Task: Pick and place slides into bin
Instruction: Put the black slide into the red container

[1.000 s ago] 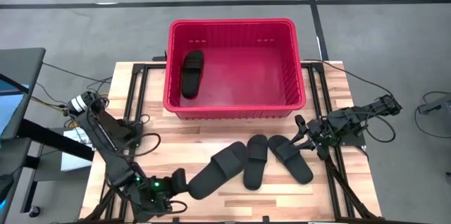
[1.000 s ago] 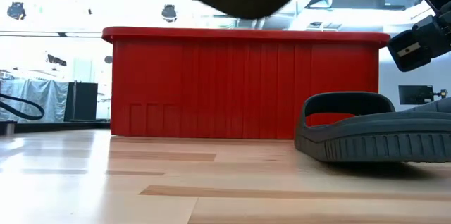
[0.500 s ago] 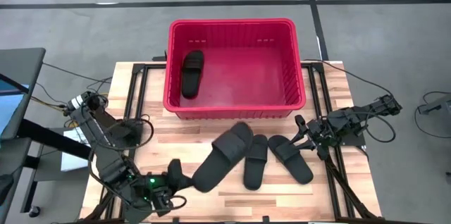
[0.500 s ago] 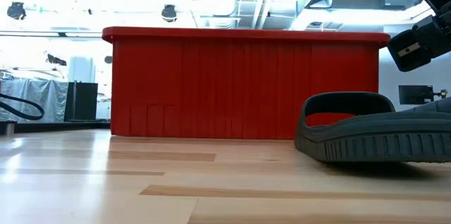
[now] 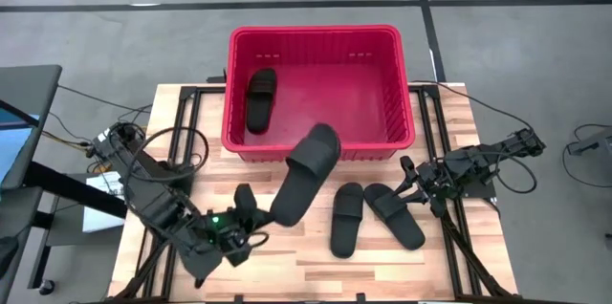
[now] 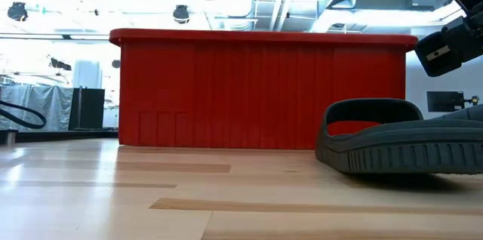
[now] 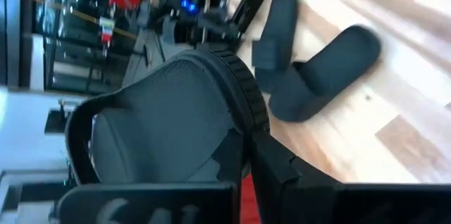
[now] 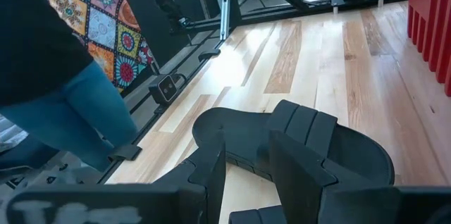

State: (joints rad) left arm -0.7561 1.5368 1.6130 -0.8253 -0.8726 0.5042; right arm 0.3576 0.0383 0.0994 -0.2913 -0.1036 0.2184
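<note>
— Four sandals in all; where did each one sit?

— One sandal (image 5: 261, 99) lay inside the red bin (image 5: 320, 33), tight against its left wall, with most of the floor to its right bare; two more, the middle sandal (image 5: 346, 218) and the right sandal (image 5: 394, 214), lay on the table (image 5: 449, 275) in front of the bin, close beside each other; the fourth was in the air.

— Who held it?

— The left gripper (image 5: 251, 216) had its fingers clamped on the heel end of the lifted sandal (image 5: 303, 173); its toe end reached over the bin's front rim.

— And the other arm?

— The right gripper (image 5: 409, 182) waited at the table's right edge, just beside the right sandal; its fingers (image 8: 310, 150) stood apart around nothing.

— Any free room?

— Bare boards ran along the front edge, left of the pair.
</note>
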